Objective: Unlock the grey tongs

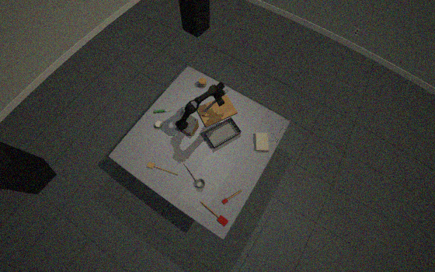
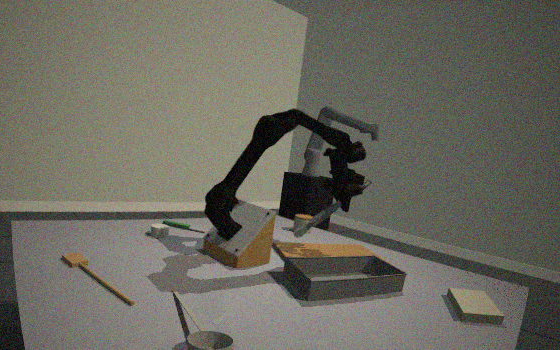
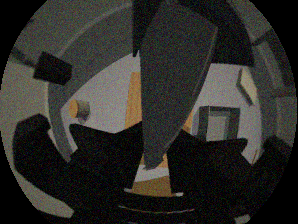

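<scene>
The grey tongs are held in the air above the wooden board. They are tilted, with the lower end slanting down toward the arm's base in the exterior view. My gripper is shut on the tongs, higher up along them. Whether the tongs' lock is released cannot be told. The roasting tin stands beside the board with no tongs on it. The black fingers hide the gripped part.
A wooden-topped cylinder stands beyond the board. The arm's wedge base is beside it. A cream block lies past the tin. A ladle, a wooden spatula and red-headed tools lie farther away.
</scene>
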Tool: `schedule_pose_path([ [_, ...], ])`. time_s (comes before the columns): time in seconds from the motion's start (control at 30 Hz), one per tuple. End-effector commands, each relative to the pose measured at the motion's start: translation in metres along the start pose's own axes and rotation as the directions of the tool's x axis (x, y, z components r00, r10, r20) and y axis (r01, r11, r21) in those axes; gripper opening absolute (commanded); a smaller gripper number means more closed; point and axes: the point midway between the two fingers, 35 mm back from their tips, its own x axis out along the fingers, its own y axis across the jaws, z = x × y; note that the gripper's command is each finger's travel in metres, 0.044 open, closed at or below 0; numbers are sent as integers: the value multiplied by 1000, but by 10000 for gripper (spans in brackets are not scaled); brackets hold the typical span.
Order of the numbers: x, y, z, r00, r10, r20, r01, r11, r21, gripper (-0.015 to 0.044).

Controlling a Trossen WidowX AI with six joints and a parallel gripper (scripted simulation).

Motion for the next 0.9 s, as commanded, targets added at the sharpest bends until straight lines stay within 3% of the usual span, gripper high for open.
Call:
schedule_pose_path([
  [0.0,-4,1,3,998,-2,67,3,1000,-9,-150],
  [0.87,-27,3,4,899,0,437,9,1000,-17,-150],
])
